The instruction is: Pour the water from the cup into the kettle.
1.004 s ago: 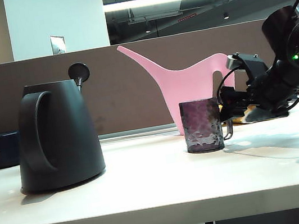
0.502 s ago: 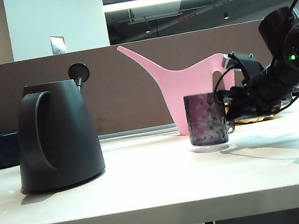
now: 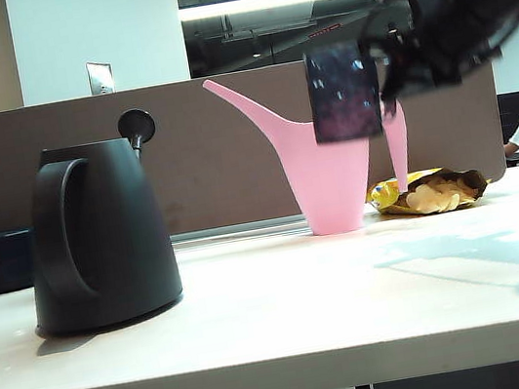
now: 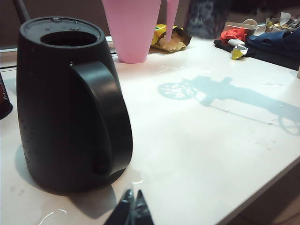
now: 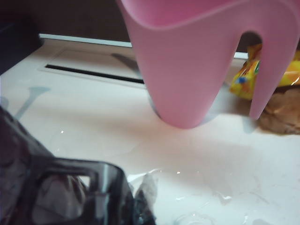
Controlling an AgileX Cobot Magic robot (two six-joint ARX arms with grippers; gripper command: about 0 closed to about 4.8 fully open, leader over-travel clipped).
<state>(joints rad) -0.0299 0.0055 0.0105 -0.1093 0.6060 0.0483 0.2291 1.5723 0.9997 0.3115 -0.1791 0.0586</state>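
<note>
Exterior view: right pincer (image 3: 380,72) grips the cup (image 3: 343,90) by its handle, high above the table (image 3: 289,318) — right of the kettle (image 3: 98,235). Left wrist view alone shows the left pincer (image 4: 131,213) closed — beside the kettle's base.

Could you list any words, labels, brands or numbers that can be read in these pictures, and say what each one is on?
No text can be read.
Snack bag: printing too blurred to read.
Wall plate: too small to tell whether it carries text.
Kettle, cup, pink watering can: no markings visible.
</note>
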